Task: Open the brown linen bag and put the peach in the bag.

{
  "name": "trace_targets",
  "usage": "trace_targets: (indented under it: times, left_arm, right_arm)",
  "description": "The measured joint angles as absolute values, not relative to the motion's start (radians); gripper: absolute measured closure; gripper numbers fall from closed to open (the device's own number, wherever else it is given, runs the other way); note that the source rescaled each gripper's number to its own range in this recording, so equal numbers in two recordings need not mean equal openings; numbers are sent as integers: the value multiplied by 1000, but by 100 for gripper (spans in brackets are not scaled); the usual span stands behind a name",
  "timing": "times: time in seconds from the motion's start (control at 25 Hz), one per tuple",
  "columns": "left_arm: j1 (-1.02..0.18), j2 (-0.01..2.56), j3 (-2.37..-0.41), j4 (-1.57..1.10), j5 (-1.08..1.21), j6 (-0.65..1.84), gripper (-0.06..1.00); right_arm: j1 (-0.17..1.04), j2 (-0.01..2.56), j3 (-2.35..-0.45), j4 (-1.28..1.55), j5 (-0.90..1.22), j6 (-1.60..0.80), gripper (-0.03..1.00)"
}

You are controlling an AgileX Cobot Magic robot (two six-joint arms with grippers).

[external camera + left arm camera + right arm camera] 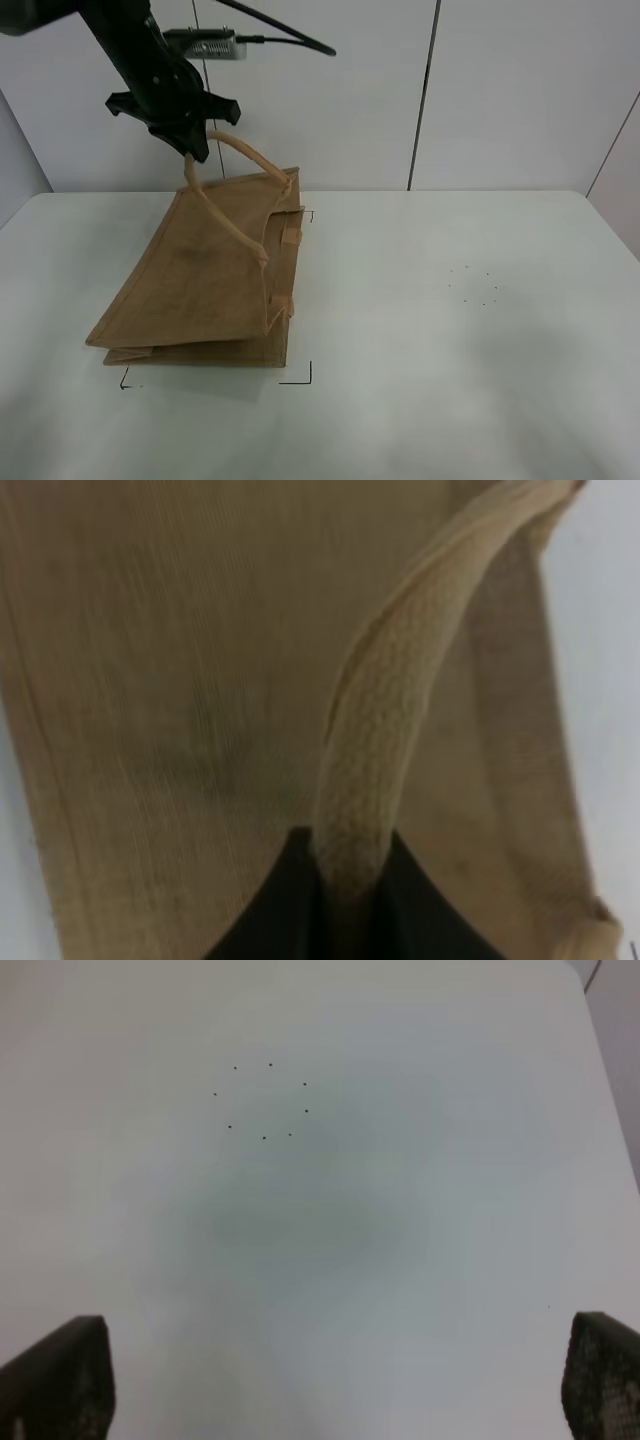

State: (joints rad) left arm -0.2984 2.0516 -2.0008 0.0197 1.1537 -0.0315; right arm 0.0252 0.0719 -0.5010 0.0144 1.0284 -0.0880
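Note:
The brown linen bag lies on the left of the white table, its upper side raised at the back. My left gripper is above the bag's back edge, shut on one rolled handle, which is pulled taut upward. In the left wrist view the handle runs down into the shut dark fingers, with the bag's cloth behind. The other part of the same handle arches beside it. My right gripper is open and empty above bare table. The peach is out of view.
A small ring of black dots is marked on the table's right half and also shows in the right wrist view. Black corner marks frame the bag's place. A pale panelled wall stands behind the table.

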Motion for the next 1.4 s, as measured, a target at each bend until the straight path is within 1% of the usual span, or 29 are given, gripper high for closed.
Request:
trace_targets:
  times: [0.36, 0.4, 0.44, 0.48, 0.52, 0.6, 0.68, 0.72, 0.76, 0.84, 0.96, 1.2, 1.32, 1.4]
  left_arm:
    - [-298, 2167, -1993, 20, 1135, -33, 94]
    - [-298, 2177, -1993, 20, 1133, -33, 93]
    - [-298, 2188, -1992, 20, 1130, -33, 89]
    - [-298, 2195, -1989, 20, 1124, -33, 83]
    - [-298, 2198, -1984, 20, 1120, -33, 71]
    - [-298, 2203, -1981, 20, 1117, -39, 39]
    - [-298, 2206, -1981, 22, 1116, -49, 13]
    - [-298, 2206, -1981, 23, 1116, -53, 6]
    - [-298, 2206, -1981, 24, 1117, -53, 1]
    - [-298, 2206, -1987, 27, 1133, -53, -3]
    - [-298, 2206, -2036, 64, 1168, -53, -6]
    - [-293, 2167, -2113, 172, 1169, -53, -6]
    - [-265, 2161, -2117, 182, 1169, -54, -6]
    - [-226, 2161, -2117, 183, 1169, -57, -6]
  right_arm:
    - [25, 72, -501, 14, 1028, -88, -3]
    - [25, 72, -501, 14, 1028, -88, -3]
    - [25, 72, -501, 14, 1028, -88, -3]
    - [25, 72, -501, 14, 1028, -88, -3]
    - [25, 72, -501, 14, 1028, -88, -3]
    - [25, 72, -501, 14, 1028, -88, -3]
    - [25, 72, -501, 14, 1028, -88, -3]
    - [25, 72, -501, 14, 1028, -88, -3]
    - [25, 72, -501, 14, 1028, -88, -3]
    - [25, 72, -501, 14, 1028, -88, -3]
    - [25, 72, -501, 14, 1028, -88, -3]
    - [25, 72, -501, 14, 1028, -88, -3]
    - [25, 72, -501, 14, 1028, -88, -3]
    - [25, 72, -501, 14, 1028, -88, -3]
